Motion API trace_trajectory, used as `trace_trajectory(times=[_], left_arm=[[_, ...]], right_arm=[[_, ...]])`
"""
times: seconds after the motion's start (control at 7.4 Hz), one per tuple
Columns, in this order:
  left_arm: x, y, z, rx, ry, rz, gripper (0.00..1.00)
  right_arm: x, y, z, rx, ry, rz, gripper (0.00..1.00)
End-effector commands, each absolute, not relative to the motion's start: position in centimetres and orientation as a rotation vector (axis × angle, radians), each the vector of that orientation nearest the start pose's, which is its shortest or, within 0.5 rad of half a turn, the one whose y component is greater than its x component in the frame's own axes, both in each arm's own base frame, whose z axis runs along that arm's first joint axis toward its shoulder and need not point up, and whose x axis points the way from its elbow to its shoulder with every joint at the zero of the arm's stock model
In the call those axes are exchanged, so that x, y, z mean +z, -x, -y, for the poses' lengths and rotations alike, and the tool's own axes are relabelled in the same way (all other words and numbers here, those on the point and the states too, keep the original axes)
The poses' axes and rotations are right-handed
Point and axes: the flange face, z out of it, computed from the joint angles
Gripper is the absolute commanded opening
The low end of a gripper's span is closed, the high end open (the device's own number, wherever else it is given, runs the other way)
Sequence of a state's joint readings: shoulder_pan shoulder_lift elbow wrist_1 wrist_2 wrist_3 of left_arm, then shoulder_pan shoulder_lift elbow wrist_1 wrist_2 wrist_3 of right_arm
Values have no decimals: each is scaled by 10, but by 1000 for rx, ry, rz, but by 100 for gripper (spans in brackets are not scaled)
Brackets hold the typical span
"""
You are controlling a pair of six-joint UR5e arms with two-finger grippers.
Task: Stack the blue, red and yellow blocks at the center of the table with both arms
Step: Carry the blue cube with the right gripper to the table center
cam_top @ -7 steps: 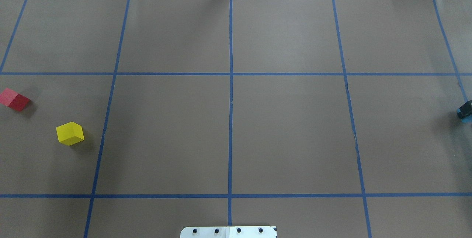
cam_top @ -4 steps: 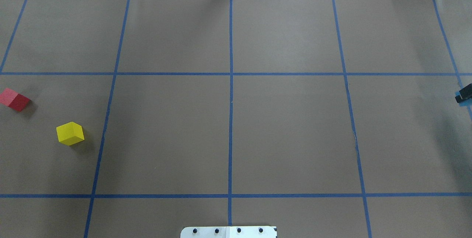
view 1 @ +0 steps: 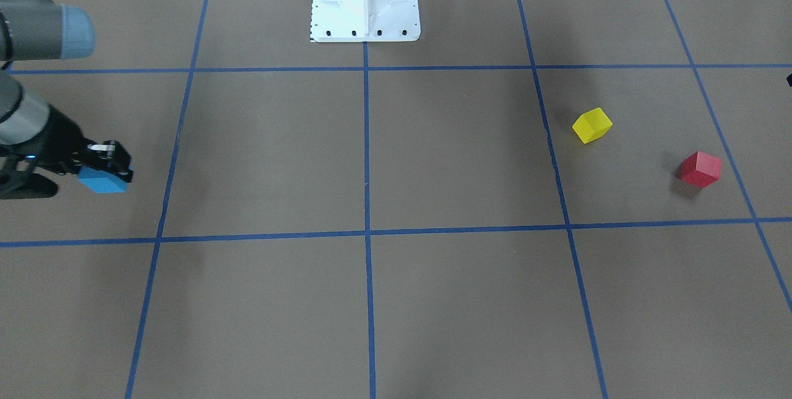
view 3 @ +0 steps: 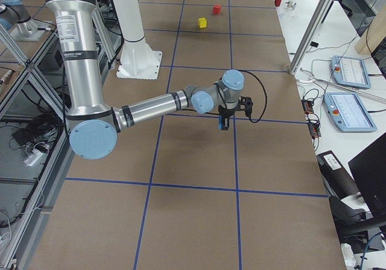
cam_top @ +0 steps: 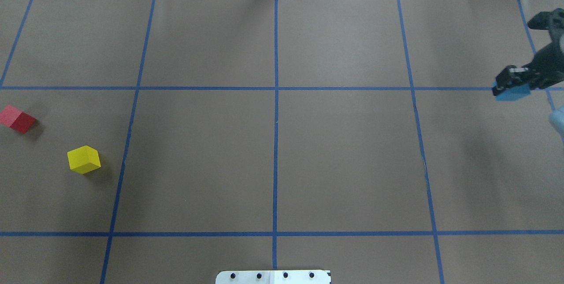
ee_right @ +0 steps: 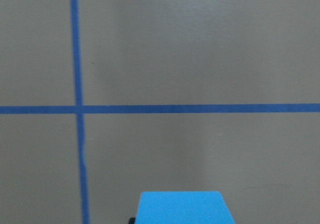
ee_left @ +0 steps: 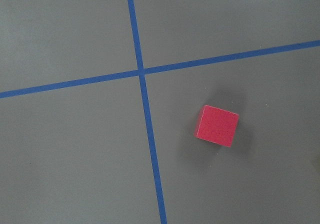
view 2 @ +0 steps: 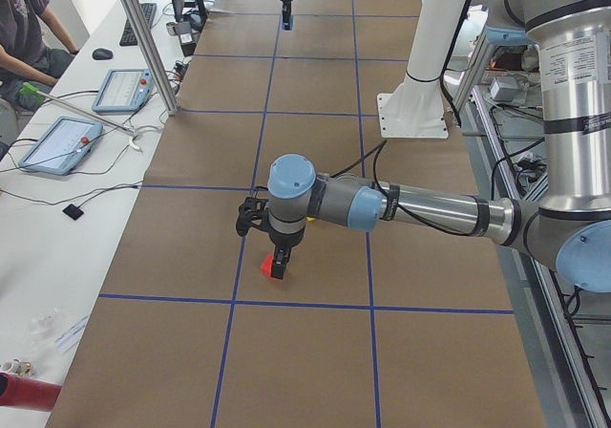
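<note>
The right gripper [cam_top: 507, 85] is clamped on the blue block [cam_top: 511, 94], apparently holding it clear of the table [cam_top: 343, 165] near its right edge, well apart from the centre crossing where the stack presumably belongs. Carried lifted, it cannot drag on the tape lines [cam_top: 276, 143]. A cube has no long axis (only faces), and in the right wrist view its edge runs parallel to the tape. The red block [cam_top: 17, 119] and yellow block [cam_top: 83, 159] rest on the left side, both turned corner-on to the grid. The left gripper [view 2: 279, 267] hangs over the red block, likely to take it; whether it is parted or closed cannot be told.
</note>
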State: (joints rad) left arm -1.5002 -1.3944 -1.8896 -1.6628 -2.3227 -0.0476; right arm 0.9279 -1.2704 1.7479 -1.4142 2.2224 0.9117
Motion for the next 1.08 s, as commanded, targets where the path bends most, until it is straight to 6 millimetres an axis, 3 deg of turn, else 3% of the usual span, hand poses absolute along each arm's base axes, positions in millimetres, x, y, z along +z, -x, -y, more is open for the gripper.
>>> trace_trajectory(times=[0.0,0.14,0.27,0.41,0.95], left_arm=[[573,35,431,107,-178,-760,99],[572,35,432,108,-179,-760,99],[571,35,432,107,-180,-761,99],[572,35,433,107,-180,-761,100],[563,36,431,111,-195,-762,100]], right_arm=[[268,482,490,65,-25,897,0],[223,550,494,41,-30,890,0],[189,581,506,36,-30,889,0],[184,599,495,32,-16,884,0],[185,629,503,86,8,839,0]])
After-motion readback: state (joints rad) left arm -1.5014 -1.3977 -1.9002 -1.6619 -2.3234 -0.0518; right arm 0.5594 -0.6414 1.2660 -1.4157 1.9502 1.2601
